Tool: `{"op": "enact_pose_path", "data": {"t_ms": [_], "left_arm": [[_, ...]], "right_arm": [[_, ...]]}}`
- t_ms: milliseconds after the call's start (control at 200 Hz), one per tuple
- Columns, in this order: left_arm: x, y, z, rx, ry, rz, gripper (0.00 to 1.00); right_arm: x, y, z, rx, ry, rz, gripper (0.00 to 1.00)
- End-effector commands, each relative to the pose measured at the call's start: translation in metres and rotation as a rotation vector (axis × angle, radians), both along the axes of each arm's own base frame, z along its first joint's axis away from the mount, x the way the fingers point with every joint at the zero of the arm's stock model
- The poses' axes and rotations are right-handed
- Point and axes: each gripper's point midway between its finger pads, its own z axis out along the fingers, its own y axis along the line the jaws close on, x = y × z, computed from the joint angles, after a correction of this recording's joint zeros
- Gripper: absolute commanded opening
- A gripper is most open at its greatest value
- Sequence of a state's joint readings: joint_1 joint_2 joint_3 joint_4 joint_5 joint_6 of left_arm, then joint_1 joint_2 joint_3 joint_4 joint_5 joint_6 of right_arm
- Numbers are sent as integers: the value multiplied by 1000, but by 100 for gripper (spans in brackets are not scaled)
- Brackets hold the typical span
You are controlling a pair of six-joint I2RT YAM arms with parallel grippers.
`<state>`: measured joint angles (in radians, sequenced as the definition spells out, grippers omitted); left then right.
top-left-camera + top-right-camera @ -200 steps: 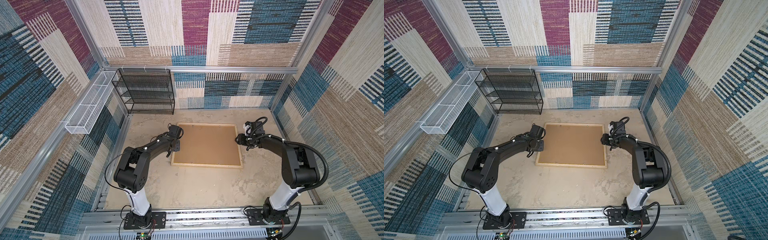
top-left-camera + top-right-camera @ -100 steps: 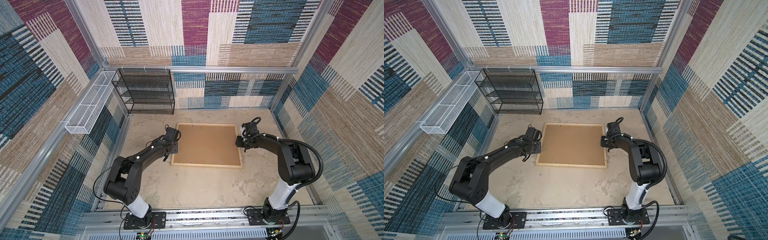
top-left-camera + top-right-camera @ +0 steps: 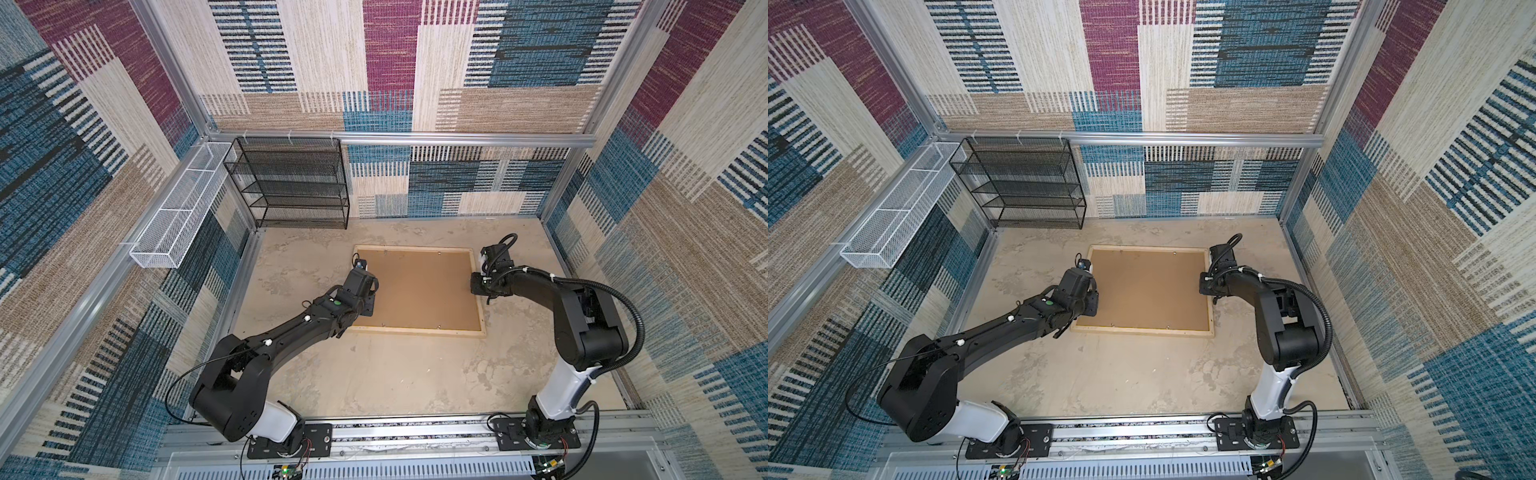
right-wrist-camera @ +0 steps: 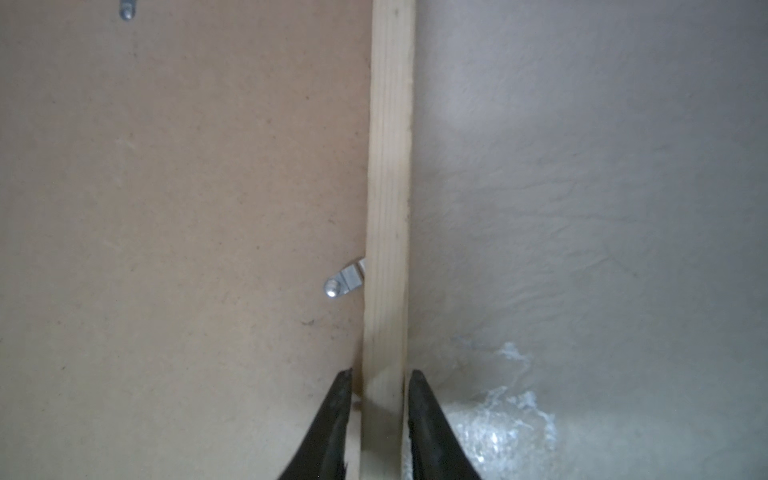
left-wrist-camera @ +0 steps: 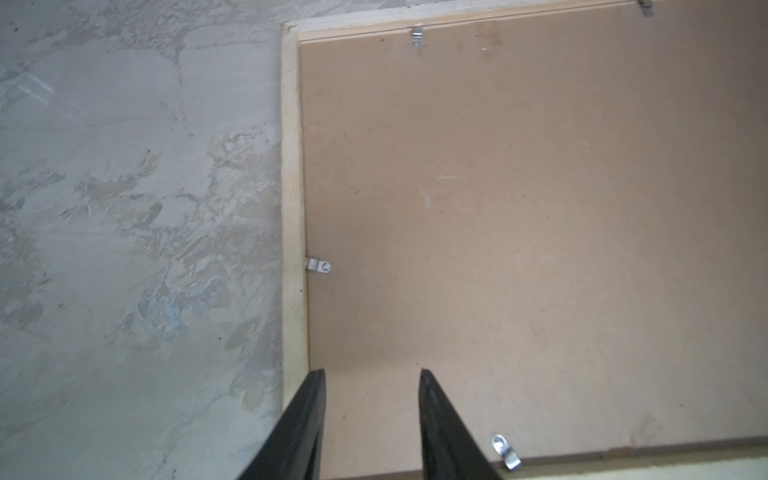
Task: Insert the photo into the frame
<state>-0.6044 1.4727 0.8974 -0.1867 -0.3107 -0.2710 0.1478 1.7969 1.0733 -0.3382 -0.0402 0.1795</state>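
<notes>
The frame (image 3: 415,331) (image 3: 1142,331) lies face down mid-table, pale wood strips around a brown backing board (image 3: 419,291) (image 3: 1146,286). The photo is hidden. My left gripper (image 3: 368,305) (image 3: 1090,303) hangs over the board just inside the frame's left strip. In the left wrist view it (image 5: 372,372) is open with bare board between its fingers. My right gripper (image 3: 478,286) (image 3: 1206,286) is at the frame's right strip. In the right wrist view it (image 4: 380,372) straddles that strip (image 4: 388,208), one finger on each side, closing on it.
Small metal clips (image 5: 319,266) (image 4: 343,284) stick out from the strips over the board's edge. A black mesh shelf (image 3: 291,183) stands at the back left, with a white wire basket (image 3: 178,212) on the left wall. Patterned walls close in on three sides.
The left gripper has risen and now sits slightly nearer along the frame's left edge. The right gripper's jaws have narrowed onto the right strip.
</notes>
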Motion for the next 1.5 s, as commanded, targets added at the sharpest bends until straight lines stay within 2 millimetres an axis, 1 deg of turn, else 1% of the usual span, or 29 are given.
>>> {"op": "enact_pose_path", "data": {"t_ms": [0, 185, 260, 346, 441, 521, 621, 761, 831, 916, 1097, 1202, 1342, 1492], "left_arm": [[2, -17, 11, 16, -64, -90, 40], [-17, -47, 8, -12, -71, -230, 44], [-25, -54, 6, -32, -76, -270, 47], [-32, -60, 6, -51, -86, -303, 48], [-41, -67, 6, -72, -94, -343, 48], [-47, -74, 3, -84, -97, -367, 49], [-58, -87, 2, -87, -114, -421, 48], [-69, -101, 5, -35, -203, -454, 46], [-78, -109, 7, -13, -251, -473, 46], [-92, -121, 7, 21, -306, -522, 47], [-114, -146, 2, 105, -360, -618, 49], [-118, -155, -3, 189, -406, -638, 49], [-126, -171, -12, 268, -453, -703, 50], [-117, -176, -16, 382, -527, -670, 51]], "right_arm": [[0, -4, -2, -26, 7, -23, 24], [-1, -8, -10, -51, 31, -28, 23], [-1, -8, -11, -53, 31, -26, 21], [0, -8, -8, -58, 25, -24, 19], [2, -7, -5, -58, 21, -15, 13], [7, -6, 1, -57, 12, -4, 11], [12, -5, 11, -58, -4, 4, 10], [17, -2, 26, -50, -19, 19, 8], [20, 0, 34, -49, -21, 28, 6], [21, -1, 41, -56, -17, 35, 5], [24, -2, 64, -63, -34, 38, 3], [25, -2, 77, -64, -52, 39, 3], [25, -2, 85, -72, -48, 47, 2], [23, -2, 90, -70, -53, 49, 2]]}}
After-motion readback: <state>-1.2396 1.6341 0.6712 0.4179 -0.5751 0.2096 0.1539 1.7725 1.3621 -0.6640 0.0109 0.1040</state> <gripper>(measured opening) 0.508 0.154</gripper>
